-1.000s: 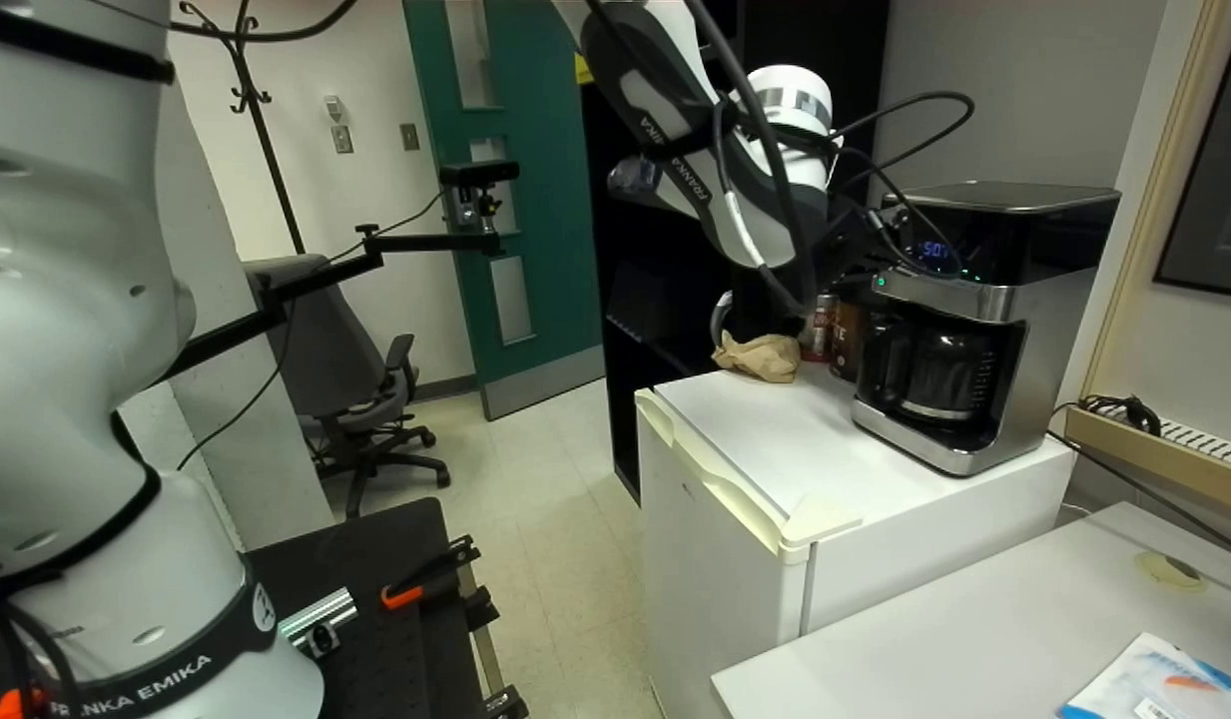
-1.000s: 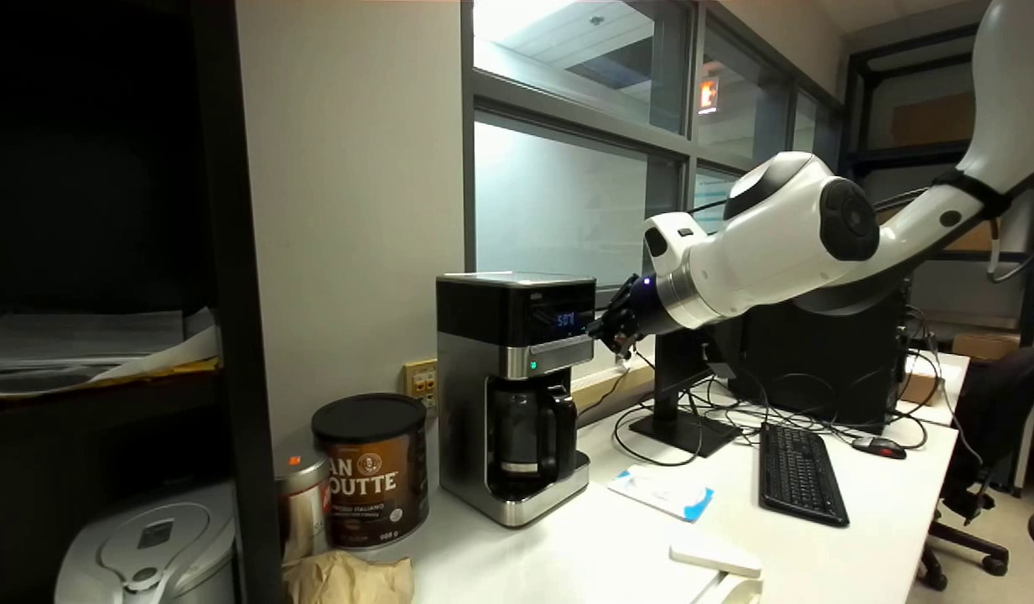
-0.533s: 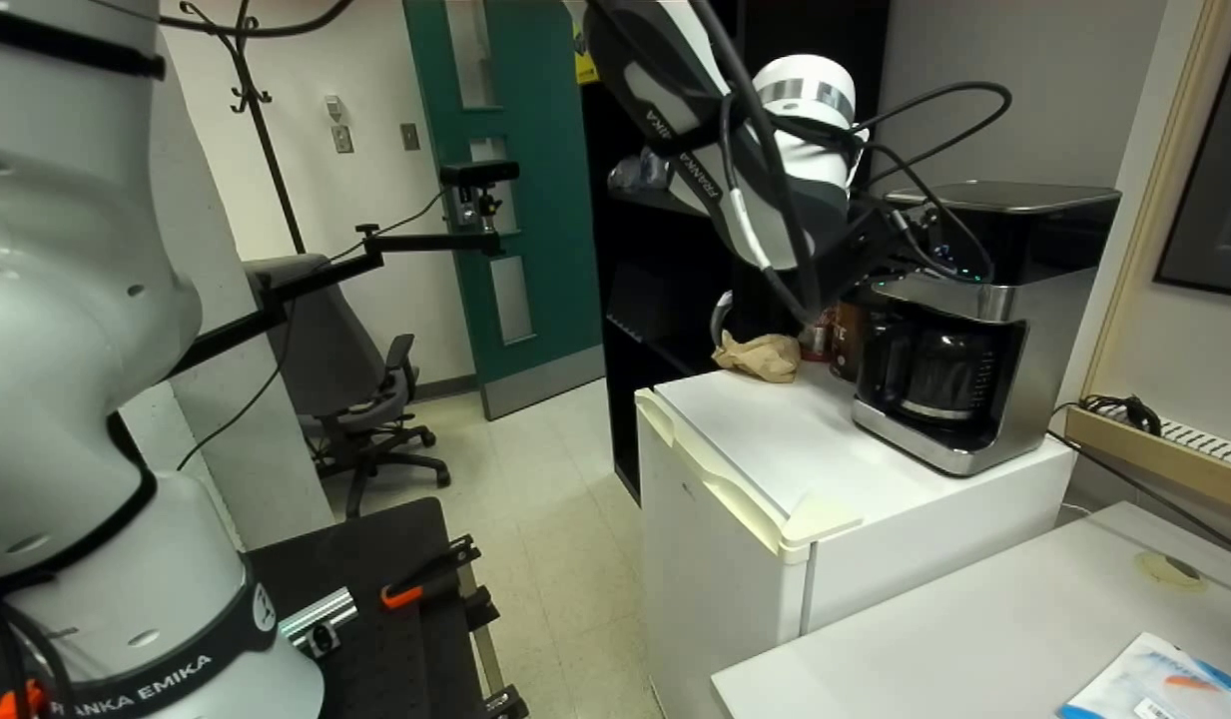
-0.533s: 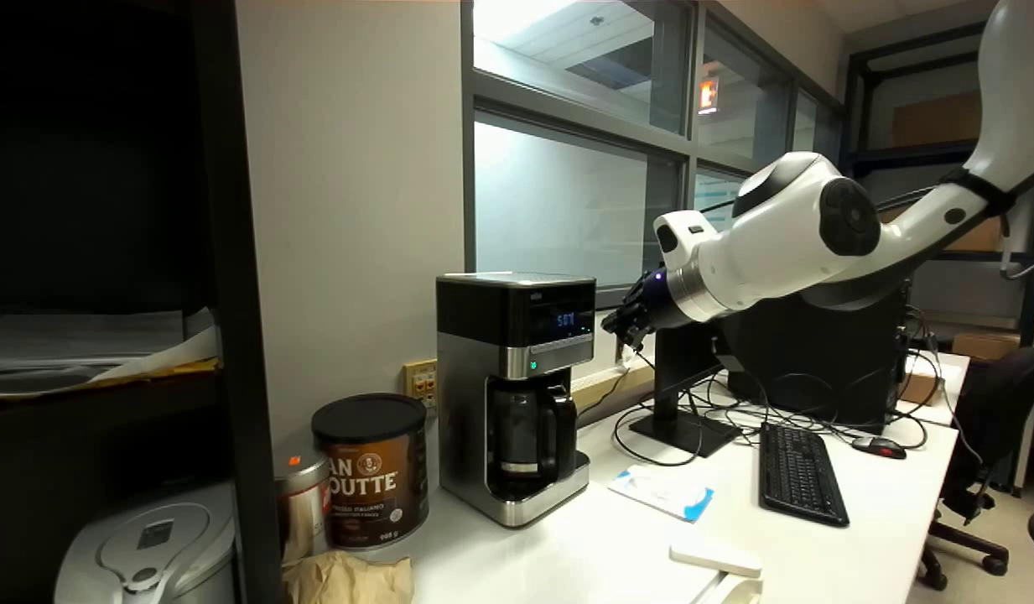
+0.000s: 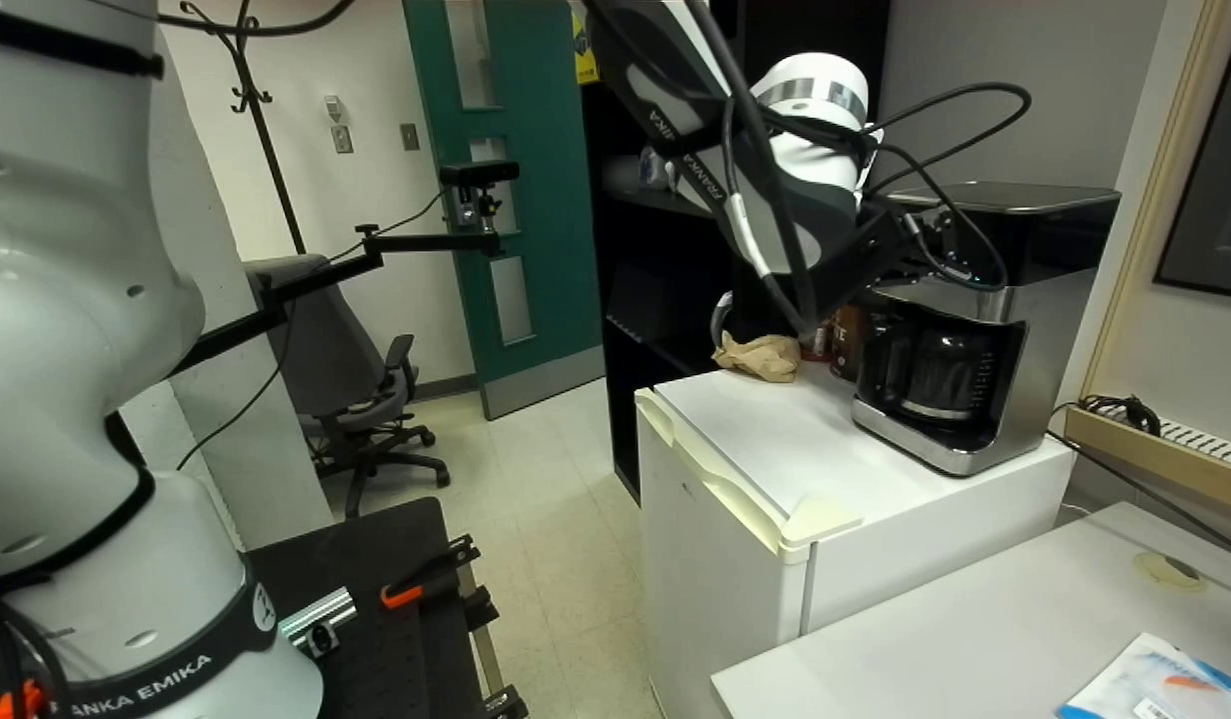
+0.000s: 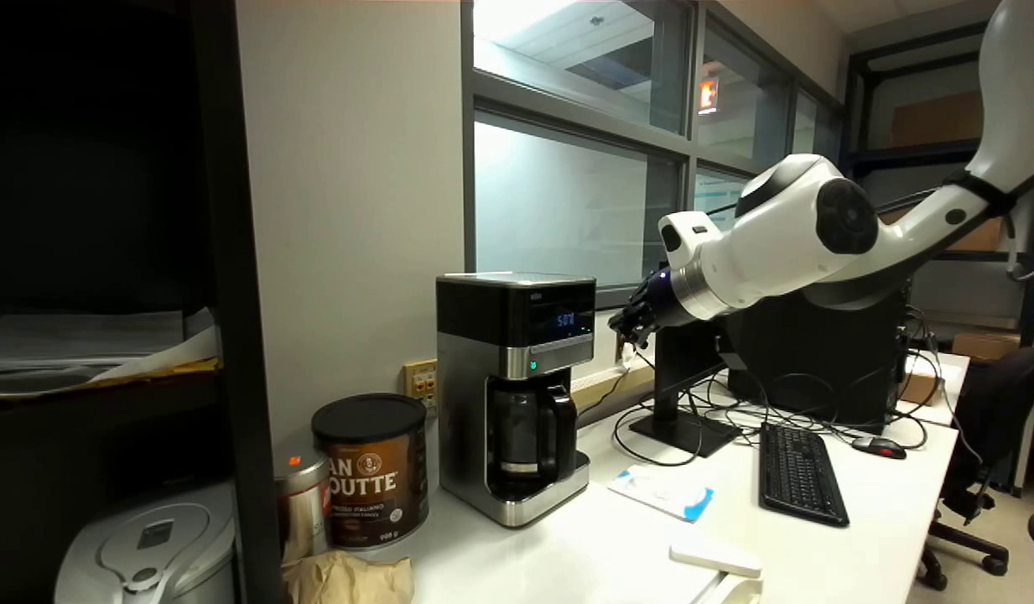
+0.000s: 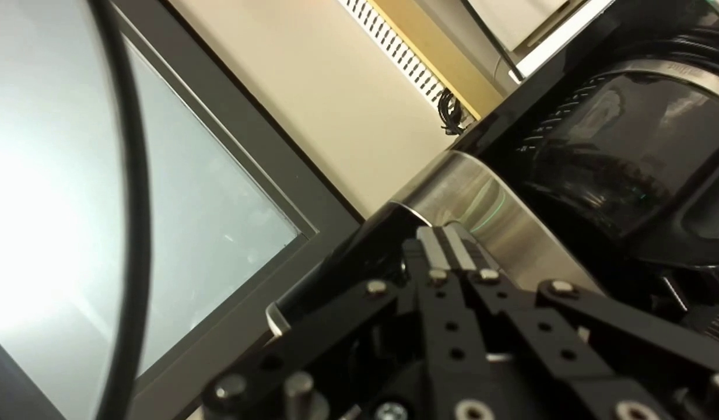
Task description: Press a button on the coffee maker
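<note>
The gripper [image 7: 446,245] had drawn back from the coffee maker [image 6: 508,363], which stood on the white worktop [image 5: 765,439], its front turned outward, likely for reach. The jaws were pressed together, presumably making one narrow pressing tip.

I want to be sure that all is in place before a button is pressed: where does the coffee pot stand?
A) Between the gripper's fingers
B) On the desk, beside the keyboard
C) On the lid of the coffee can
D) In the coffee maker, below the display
D: in an exterior view the coffee pot stands inside the open front of the coffee maker, below the lit display.
</note>
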### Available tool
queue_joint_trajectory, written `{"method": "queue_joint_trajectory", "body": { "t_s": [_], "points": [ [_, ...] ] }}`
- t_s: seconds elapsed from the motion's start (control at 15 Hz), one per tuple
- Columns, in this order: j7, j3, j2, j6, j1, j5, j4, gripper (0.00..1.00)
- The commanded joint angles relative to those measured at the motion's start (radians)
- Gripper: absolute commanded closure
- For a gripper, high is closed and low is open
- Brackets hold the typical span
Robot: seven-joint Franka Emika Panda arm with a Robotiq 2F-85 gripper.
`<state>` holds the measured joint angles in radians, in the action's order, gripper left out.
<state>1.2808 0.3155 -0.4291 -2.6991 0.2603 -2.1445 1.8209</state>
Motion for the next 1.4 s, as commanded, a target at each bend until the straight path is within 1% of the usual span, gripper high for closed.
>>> {"method": "queue_joint_trajectory", "body": {
  "t_s": [0.0,1.33],
  "points": [
    [0.008,0.002,-0.005,0.01,-0.002,0.022,-0.005,1.0],
    [0.001,0.007,-0.069,0.055,-0.023,0.068,-0.068,1.0]
  ]
}}
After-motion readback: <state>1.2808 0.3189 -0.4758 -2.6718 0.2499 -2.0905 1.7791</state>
